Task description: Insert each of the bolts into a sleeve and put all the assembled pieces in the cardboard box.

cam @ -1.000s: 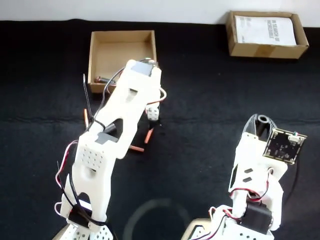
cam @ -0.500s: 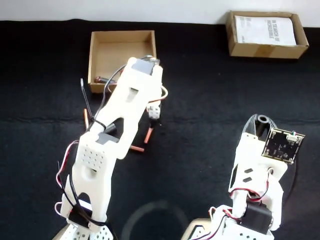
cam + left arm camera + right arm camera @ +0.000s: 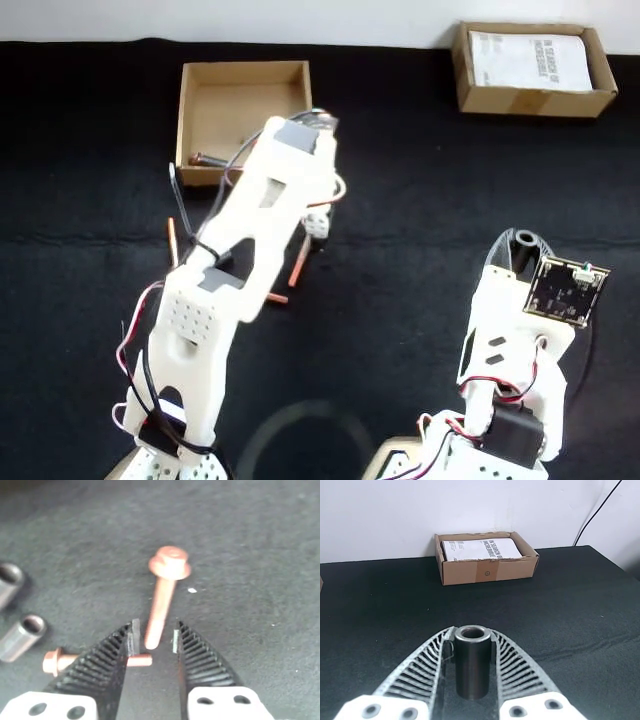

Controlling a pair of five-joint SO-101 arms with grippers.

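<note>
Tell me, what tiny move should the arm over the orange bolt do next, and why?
Probably close the left gripper on the bolt. In the left wrist view that gripper is open, and the end of the bolt's shaft lies right between its fingers, so a squeeze looks enough to catch it. The right gripper already holds a sleeve with its open end up, ready for a bolt.

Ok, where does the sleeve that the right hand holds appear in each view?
High view: the sleeve sits at the tip of the right arm, seen end-on as a dark ring.
Right wrist view: it stands upright in the right hand.
Left wrist view: the two sleeves lying there are other ones.
Shared landmark: the cardboard box with the paper, beyond the sleeve in the high and right wrist views.
</note>
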